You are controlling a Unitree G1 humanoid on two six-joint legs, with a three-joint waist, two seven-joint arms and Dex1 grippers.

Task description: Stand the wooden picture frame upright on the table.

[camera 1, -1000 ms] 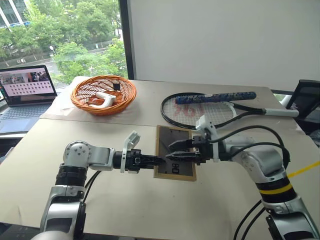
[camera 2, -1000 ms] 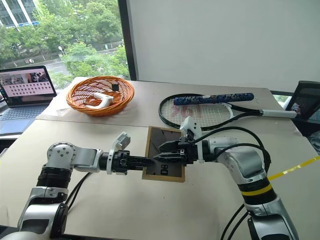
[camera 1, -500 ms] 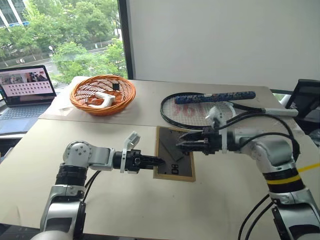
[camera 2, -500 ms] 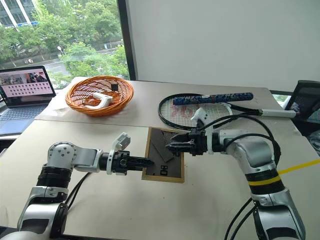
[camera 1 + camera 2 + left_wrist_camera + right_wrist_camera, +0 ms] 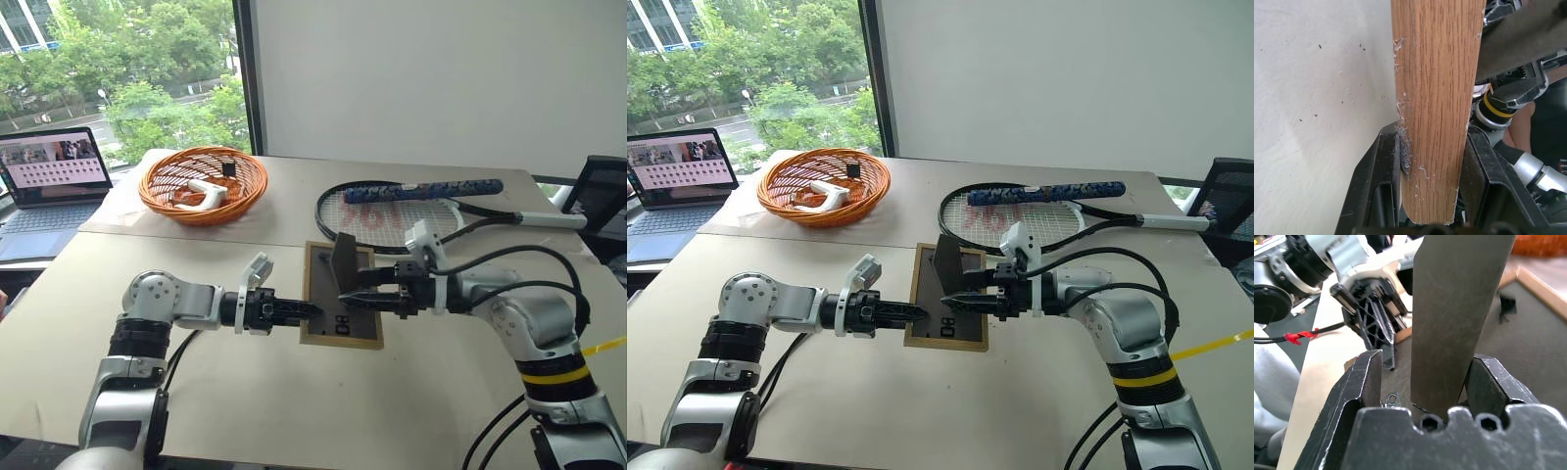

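Black digits are printed on the dark grey back of the wooden picture frame [image 5: 340, 310], near its near edge; they are read as 80, turned sideways in the head views. Red lettering is seen on the strings of the tennis racket [image 5: 392, 220], but it cannot be read.

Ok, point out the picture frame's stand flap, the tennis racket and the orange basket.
stand flap [image 5: 344, 262], left eye view, raised dark panel.
tennis racket [image 5: 423, 189], left eye view, patterned grip.
orange basket [image 5: 253, 184], left eye view, right rim.
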